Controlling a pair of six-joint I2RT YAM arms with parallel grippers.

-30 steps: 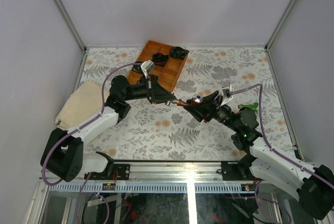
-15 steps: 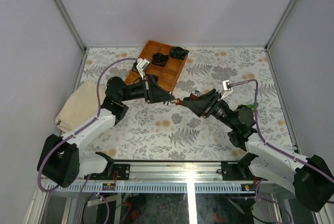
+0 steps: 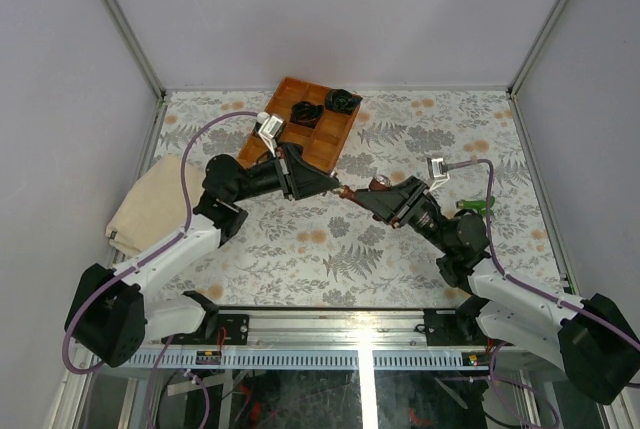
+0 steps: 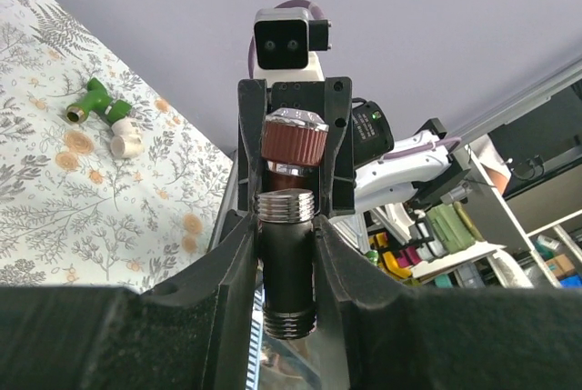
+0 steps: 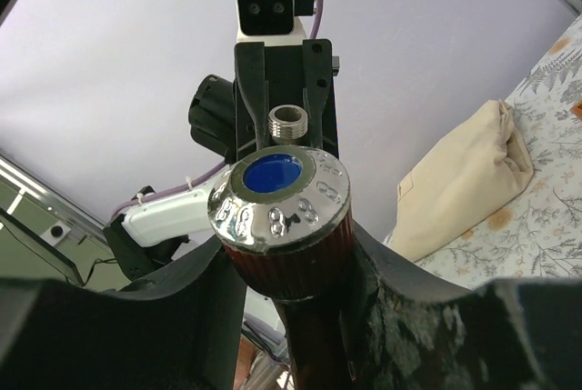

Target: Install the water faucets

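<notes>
The dark red-brown faucet [image 4: 294, 140] was up in the air over the middle of the worktop [image 3: 300, 249], caught between the two arms. Its knob, capped in chrome with a blue disc at the centre, sat at the right tool [image 5: 291, 245], whose fingers were closed on the faucet's body below the knob. The darker barrel with its silvery threaded end lay in the left tool [image 4: 285, 226], whose fingers were closed almost fully and pressed on both sides of the barrel. From above, the two tools pointed tip to tip, with the faucet bridging the short gap between them. Whether knob and barrel were screwed fully together could not be told.

The bright green faucet [image 3: 476, 204] lay flat on the worktop's right part, beside the right arm and well apart from both tools. A small white piece [image 4: 123, 140] rested just beside it.

At the back a wooden tray [image 3: 335, 144] stood at an angle, with black coiled bundles [image 3: 307, 112] in its far compartments. A cream cloth bag [image 3: 150, 204] lay along the left edge.
</notes>
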